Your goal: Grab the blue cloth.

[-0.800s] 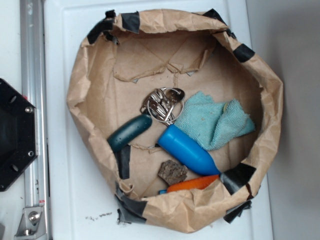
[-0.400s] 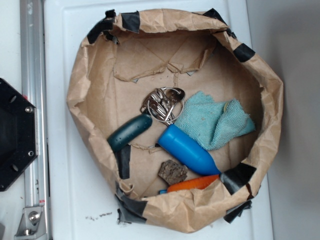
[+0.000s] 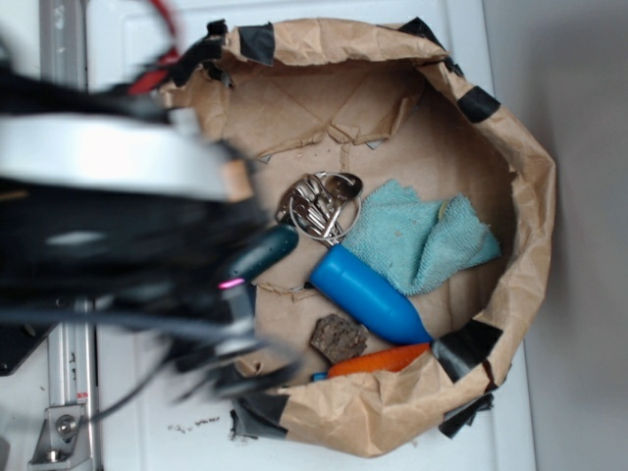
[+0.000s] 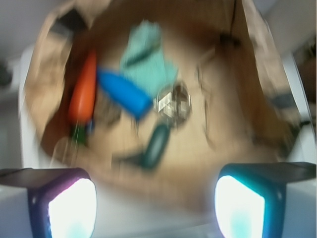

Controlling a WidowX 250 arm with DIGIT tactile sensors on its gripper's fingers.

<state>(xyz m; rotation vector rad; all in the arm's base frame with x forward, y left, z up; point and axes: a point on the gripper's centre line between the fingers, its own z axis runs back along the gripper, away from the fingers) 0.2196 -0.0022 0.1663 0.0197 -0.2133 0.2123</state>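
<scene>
blue cloth (image 3: pixel 422 240) crumpled, touching blue bottle (image 3: pixel 368 294)

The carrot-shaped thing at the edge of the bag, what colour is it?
Orange, seen most sharply in the exterior view.

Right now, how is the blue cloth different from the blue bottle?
The blue cloth is pale teal, fuzzy and crumpled; the blue bottle is bright blue, smooth and hard-looking. The cloth lies spread and folded, the bottle lies on its side. Both sit touching in the paper bag.
</scene>
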